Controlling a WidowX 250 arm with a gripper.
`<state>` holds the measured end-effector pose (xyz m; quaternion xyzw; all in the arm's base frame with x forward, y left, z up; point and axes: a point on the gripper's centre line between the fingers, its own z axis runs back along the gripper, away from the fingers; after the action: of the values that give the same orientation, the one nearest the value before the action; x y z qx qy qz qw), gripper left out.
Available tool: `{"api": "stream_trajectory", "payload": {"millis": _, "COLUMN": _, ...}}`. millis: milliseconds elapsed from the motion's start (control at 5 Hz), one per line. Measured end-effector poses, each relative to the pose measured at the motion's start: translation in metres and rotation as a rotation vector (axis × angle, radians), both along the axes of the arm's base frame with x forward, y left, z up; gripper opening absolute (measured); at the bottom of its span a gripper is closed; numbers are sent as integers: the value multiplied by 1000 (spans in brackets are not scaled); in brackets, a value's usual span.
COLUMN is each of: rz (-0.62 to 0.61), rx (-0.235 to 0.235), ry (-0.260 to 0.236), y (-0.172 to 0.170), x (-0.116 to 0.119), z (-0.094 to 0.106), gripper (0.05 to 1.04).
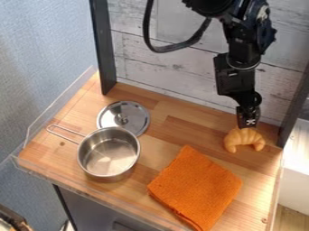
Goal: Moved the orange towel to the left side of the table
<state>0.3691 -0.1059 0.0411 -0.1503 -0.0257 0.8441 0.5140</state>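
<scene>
Hanging by the ridged croissant [244,136] near nubbly orange towel [196,187], black gripper [247,125], opening and hold unclear.

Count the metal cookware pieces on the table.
2: the pot, up and left of the orange towel in view; the lid, partly behind the pot.

The black arm [240,54] comes in at the top edge, right of centre, its lower part almost upright — a cable [161,48] loops out beside it — and the end effector [247,123] hangs pointing down.
</scene>
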Motion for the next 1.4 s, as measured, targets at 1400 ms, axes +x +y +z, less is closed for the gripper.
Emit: {"api": "stream_trajectory", "payload": {"millis": 1400, "rz": 132, "rx": 95, "ry": 196, "y": 29, "x": -96, "z": -40, "gripper": 1000}}
